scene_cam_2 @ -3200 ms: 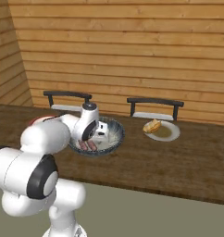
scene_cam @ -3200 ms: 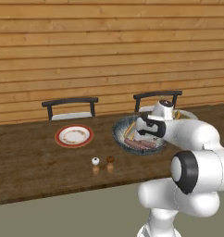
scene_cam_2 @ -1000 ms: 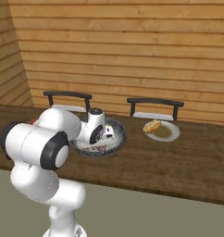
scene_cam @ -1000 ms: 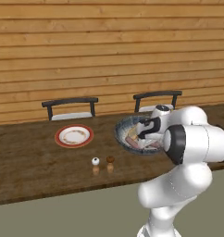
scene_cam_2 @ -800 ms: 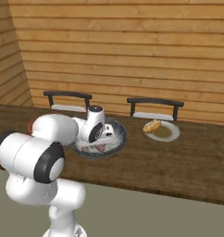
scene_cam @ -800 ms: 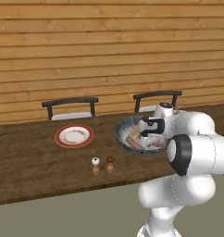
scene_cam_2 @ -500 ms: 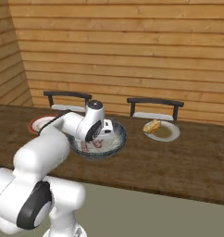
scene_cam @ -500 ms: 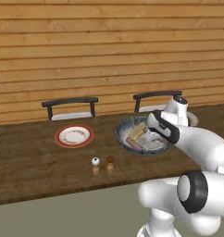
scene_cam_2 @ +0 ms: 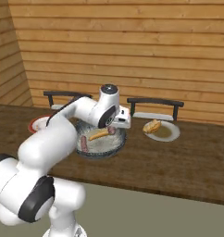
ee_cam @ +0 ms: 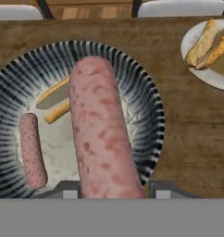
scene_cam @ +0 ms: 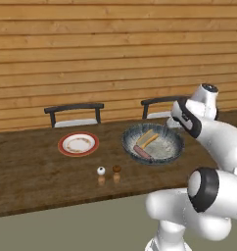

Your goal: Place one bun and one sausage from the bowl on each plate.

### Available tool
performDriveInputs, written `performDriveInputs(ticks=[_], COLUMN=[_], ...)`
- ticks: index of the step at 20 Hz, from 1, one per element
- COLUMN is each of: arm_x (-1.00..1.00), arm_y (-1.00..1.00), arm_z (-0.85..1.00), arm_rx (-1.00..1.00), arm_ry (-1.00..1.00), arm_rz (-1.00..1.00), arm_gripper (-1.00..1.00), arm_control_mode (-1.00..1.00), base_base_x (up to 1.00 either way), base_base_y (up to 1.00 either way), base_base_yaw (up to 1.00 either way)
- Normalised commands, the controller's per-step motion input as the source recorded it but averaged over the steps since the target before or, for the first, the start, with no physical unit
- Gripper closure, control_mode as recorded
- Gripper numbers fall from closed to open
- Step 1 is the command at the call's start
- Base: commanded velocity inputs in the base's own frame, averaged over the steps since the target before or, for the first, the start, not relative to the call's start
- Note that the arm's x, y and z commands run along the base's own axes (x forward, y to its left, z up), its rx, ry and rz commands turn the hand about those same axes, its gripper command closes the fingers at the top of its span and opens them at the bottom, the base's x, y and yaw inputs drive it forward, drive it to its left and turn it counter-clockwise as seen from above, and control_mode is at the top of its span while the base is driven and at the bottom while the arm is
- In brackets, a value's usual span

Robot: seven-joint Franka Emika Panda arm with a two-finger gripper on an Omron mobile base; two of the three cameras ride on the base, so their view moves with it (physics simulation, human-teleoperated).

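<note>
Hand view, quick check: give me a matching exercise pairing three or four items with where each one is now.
Items:
1. held sausage
2. second sausage
3. split bun
4. red-rimmed plate

Places:
A. on the pale plate
B. lying in the bowl
C. in the gripper, above the bowl
D. bare, left of the bowl

Pairs: 1-C, 2-B, 3-A, 4-D

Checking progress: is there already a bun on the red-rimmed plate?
No, the red-rimmed plate is bare; the bun lies on the pale plate.
</note>
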Motion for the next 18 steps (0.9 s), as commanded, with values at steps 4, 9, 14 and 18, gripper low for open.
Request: performDriveInputs(ticks=[4, 9, 14, 18], arm_x=[0.81, 0.4, 0.42, 0.48], arm_y=[-1.0, -1.0, -1.0, -0.77], arm_z=[0.21, -0.18, -0.33, -0.33], arm_rx=[0.01, 0.02, 0.11, 0.18], arm_ry=[0.13, 0.01, 0.0, 0.0], arm_rz=[-0.37, -0.28, -0.2, -0.1], arm_gripper=[1.0, 1.0, 1.0, 1.0], arm_control_mode=[-1.0, -1.0, -1.0, -1.0], base_base_x=[0.0, 0.0, 0.0, 0.0], base_base_y=[0.0, 0.0, 0.0, 0.0], base_base_yaw=[0.0, 0.0, 0.0, 0.0])
